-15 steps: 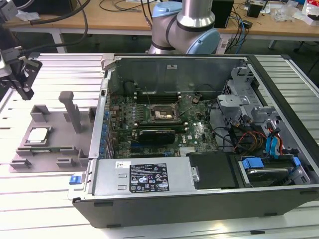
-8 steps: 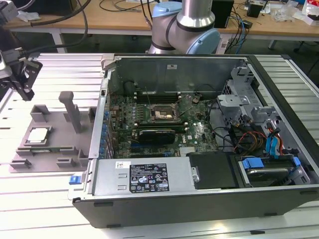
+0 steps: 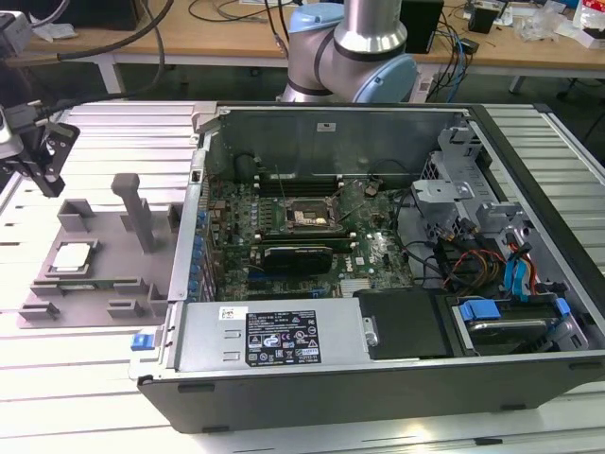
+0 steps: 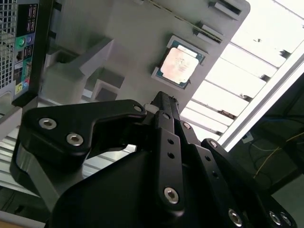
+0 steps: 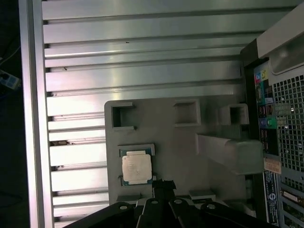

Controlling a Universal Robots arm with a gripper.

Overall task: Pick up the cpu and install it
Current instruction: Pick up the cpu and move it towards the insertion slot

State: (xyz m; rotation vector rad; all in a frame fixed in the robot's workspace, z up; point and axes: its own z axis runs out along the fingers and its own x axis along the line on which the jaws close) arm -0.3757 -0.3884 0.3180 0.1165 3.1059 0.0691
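The cpu [image 3: 74, 257], a small flat square chip with a pale silvery top, lies in a recess of the grey plastic tray [image 3: 109, 241] at the exterior view's left. It shows in both wrist views, the cpu [image 4: 179, 64] and the cpu [image 5: 137, 168], still seated in the tray. My gripper [image 3: 47, 180] hangs above the tray's far left corner, apart from the chip. Its dark fingertips [image 4: 164, 100] meet in a narrow point with nothing between them, and the fingertips [image 5: 164, 183] hang well above the tray. The dark socket [image 3: 307, 219] lies on the motherboard inside the open computer case [image 3: 378, 355].
A tall upright post [image 3: 140, 213] rises from the tray right of the cpu. The case's side wall [image 3: 194, 227] borders the tray. Cables and drive bays [image 3: 501, 274] crowd the case's right side. Ribbed aluminium table [image 3: 85, 378] runs in front.
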